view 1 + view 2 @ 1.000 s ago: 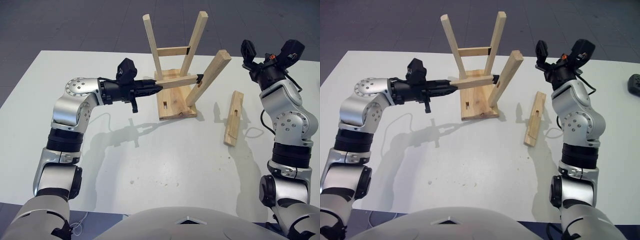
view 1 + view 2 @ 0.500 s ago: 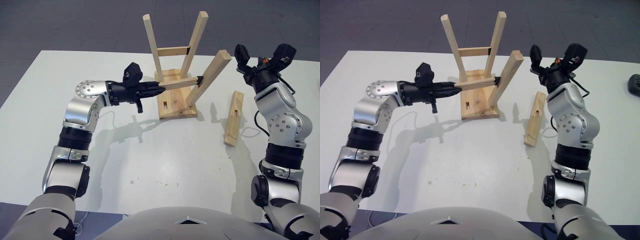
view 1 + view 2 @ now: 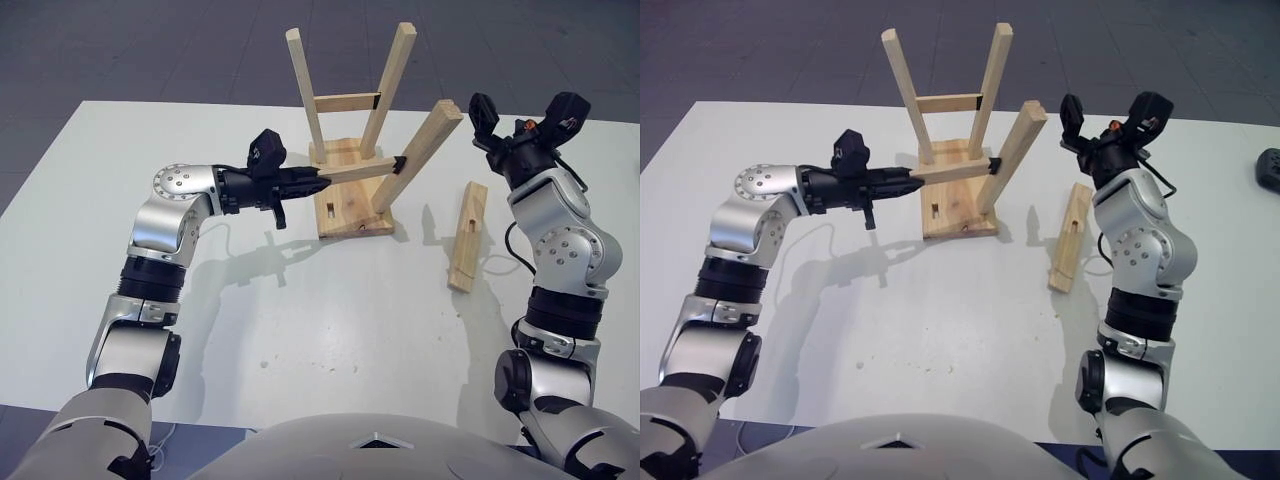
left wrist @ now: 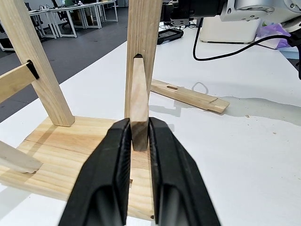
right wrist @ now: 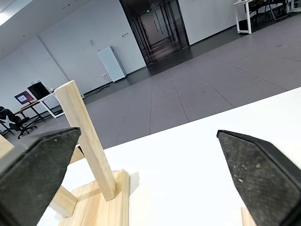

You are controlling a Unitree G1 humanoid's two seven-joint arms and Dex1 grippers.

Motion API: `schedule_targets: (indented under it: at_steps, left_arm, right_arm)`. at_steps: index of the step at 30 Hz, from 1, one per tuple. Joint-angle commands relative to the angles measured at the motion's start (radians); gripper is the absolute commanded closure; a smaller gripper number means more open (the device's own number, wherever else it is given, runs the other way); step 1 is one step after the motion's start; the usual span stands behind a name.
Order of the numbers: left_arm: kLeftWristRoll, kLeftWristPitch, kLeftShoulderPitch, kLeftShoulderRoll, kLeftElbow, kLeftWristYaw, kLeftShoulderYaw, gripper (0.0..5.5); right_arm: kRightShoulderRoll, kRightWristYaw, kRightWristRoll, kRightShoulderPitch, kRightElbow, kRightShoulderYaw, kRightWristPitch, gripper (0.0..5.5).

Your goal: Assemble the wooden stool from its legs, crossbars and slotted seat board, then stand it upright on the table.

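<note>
The seat board point(image 3: 352, 205) lies flat at the table's far middle with three legs standing up from it. Two far legs point(image 3: 303, 90) are joined by a crossbar point(image 3: 345, 102). My left gripper point(image 3: 312, 179) is shut on a second crossbar point(image 3: 355, 169), point(image 4: 138, 108), whose tip touches a slot in the leaning near leg point(image 3: 420, 152), point(image 4: 142, 42). A loose fourth leg point(image 3: 466, 236), point(image 4: 190, 96) lies on the table to the right. My right gripper point(image 3: 520, 110) is open in the air just right of the leaning leg's top, holding nothing.
The white table point(image 3: 330, 320) has wide free room in front of the seat board and to the left. A dark small device point(image 3: 1270, 166) sits near the table's right edge. A cable point(image 3: 515, 250) trails by the right arm.
The left arm drew a little nearer the stool with the crossbar, keeping its tip at the leaning leg. The right gripper shifted left toward that leg's top, then held.
</note>
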Motion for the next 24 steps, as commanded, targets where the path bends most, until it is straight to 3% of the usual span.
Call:
schedule_targets:
  at_steps: [1,24]
  left_arm:
    - [0.022,-0.014,0.015,0.007,-0.01,-0.004,-0.009,5.07]
    - [0.06,-0.062,-0.019,-0.018,0.036,0.006,-0.014,5.07]
  right_arm:
    - [0.01,0.005,-0.01,-0.019,-0.007,-0.017,0.019,0.1]
    - [0.048,0.003,-0.018,-0.016,-0.032,-0.041,0.059,0.1]
